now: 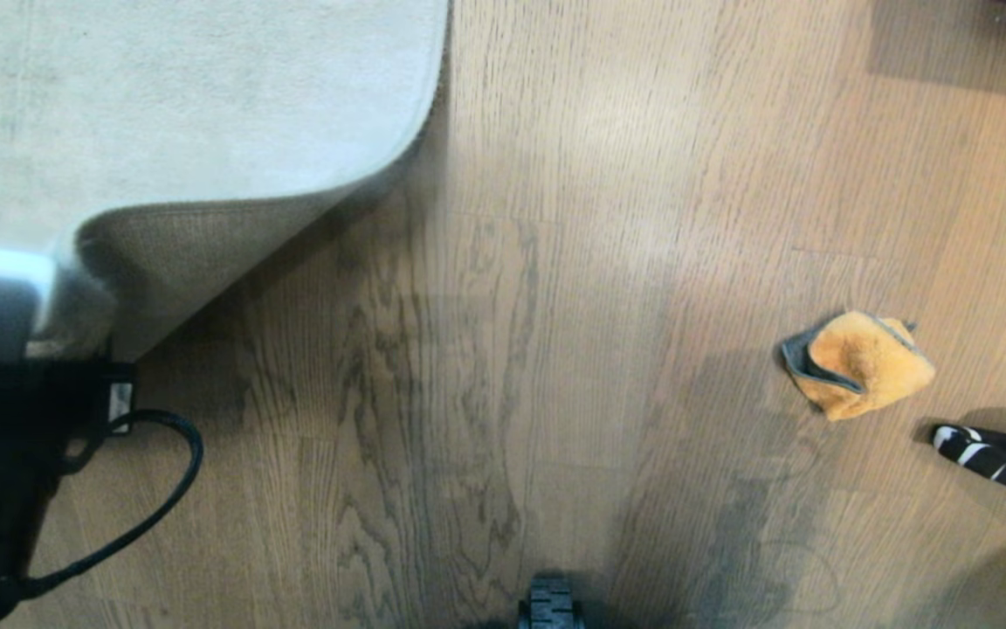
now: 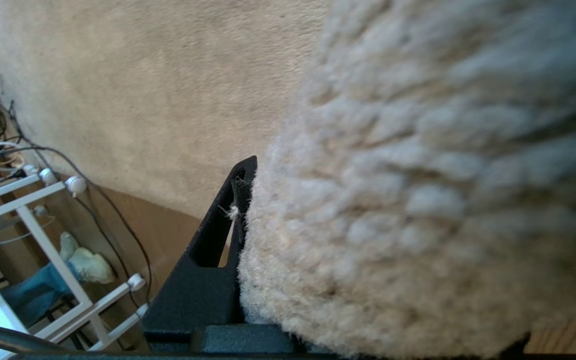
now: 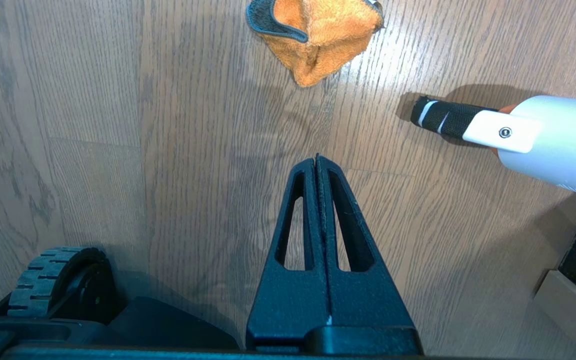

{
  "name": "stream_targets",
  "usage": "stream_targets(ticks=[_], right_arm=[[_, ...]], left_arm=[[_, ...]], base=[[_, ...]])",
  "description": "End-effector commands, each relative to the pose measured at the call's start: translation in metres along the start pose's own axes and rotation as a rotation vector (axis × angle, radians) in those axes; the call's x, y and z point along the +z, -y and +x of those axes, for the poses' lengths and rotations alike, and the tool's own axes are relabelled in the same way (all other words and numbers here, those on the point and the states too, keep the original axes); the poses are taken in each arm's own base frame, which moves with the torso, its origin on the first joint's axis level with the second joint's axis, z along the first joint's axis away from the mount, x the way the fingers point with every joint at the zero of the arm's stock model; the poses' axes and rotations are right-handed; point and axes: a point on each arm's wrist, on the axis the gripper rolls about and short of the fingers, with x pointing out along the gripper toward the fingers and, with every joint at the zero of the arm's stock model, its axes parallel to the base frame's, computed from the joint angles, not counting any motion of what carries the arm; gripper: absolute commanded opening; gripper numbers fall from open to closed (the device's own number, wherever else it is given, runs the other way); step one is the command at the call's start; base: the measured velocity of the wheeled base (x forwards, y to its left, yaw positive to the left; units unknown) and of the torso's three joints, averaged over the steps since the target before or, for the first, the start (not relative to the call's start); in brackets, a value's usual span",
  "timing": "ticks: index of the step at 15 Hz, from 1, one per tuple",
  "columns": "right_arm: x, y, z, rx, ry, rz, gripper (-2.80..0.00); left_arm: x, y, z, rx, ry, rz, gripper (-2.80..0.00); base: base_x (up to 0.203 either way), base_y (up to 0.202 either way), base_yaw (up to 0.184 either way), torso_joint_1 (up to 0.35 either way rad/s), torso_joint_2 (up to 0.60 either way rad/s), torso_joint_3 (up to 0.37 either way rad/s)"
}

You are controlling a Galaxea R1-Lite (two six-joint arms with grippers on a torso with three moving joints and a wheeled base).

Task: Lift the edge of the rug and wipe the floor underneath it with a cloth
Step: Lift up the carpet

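The pale rug [image 1: 162,105] lies at the far left, its rounded corner raised off the floor [image 1: 512,349]. The rug edge [image 1: 206,253] curls up and shows its tan woven backing. My left gripper [image 1: 75,314] is shut on that edge at the left of the head view. In the left wrist view one black finger [image 2: 218,240] presses against the pile of the rug edge [image 2: 393,225], which hides the other finger. The orange cloth [image 1: 861,362] lies crumpled on the floor at the right, apart from both grippers. My right gripper [image 3: 316,162] hangs shut and empty above the floor, short of the cloth [image 3: 318,35].
A white tube with a black, white-striped tip [image 1: 992,454] reaches in low at the right, near the cloth. A black cable [image 1: 162,489] loops beside my left arm. The base's wheel [image 1: 549,607] sits at the near edge. A white rack with cables [image 2: 43,225] stands beyond the rug.
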Motion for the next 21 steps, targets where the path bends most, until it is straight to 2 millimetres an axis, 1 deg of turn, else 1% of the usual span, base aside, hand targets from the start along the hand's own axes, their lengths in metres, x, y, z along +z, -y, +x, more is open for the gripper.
stream_targets(ticks=[1, 3, 5, 6, 10, 12, 14, 17, 21], right_arm=[[0.000, 0.000, 0.000, 0.001, -0.001, 0.000, -2.80], [0.000, 0.000, 0.000, 0.000, -0.001, 0.000, -2.80], [0.000, 0.000, 0.000, 0.000, -0.001, 0.000, -2.80], [0.000, 0.000, 0.000, 0.000, -0.001, 0.000, -2.80], [0.000, 0.000, 0.000, 0.000, -0.001, 0.000, -2.80], [0.000, 0.000, 0.000, 0.002, -0.001, 0.000, -2.80], [0.000, 0.000, 0.000, 0.000, -0.001, 0.000, -2.80], [0.000, 0.000, 0.000, 0.002, -0.001, 0.000, -2.80], [0.000, 0.000, 0.000, 0.000, -0.001, 0.000, -2.80]], left_arm=[[0.004, -0.030, -0.015, 0.062, 0.037, -0.062, -2.80], [0.003, -0.046, -0.025, 0.092, 0.042, -0.075, -2.80], [0.006, -0.054, -0.031, 0.108, 0.067, -0.108, -2.80], [0.010, -0.055, -0.031, 0.110, 0.092, -0.131, -2.80], [0.012, -0.056, -0.032, 0.100, 0.119, -0.145, -2.80], [0.013, -0.057, -0.033, 0.069, 0.145, -0.156, -2.80], [0.017, -0.060, -0.036, 0.035, 0.189, -0.172, -2.80], [0.026, -0.067, -0.038, 0.047, 0.223, -0.219, -2.80], [0.032, -0.073, -0.041, 0.053, 0.248, -0.265, -2.80]], base=[[0.000, 0.000, 0.000, 0.000, 0.00, 0.000], [0.000, 0.000, 0.000, 0.000, 0.00, 0.000], [0.000, 0.000, 0.000, 0.000, 0.00, 0.000], [0.000, 0.000, 0.000, 0.000, 0.00, 0.000], [0.000, 0.000, 0.000, 0.000, 0.00, 0.000], [0.000, 0.000, 0.000, 0.000, 0.00, 0.000], [0.000, 0.000, 0.000, 0.000, 0.00, 0.000], [0.000, 0.000, 0.000, 0.000, 0.00, 0.000], [0.000, 0.000, 0.000, 0.000, 0.00, 0.000]])
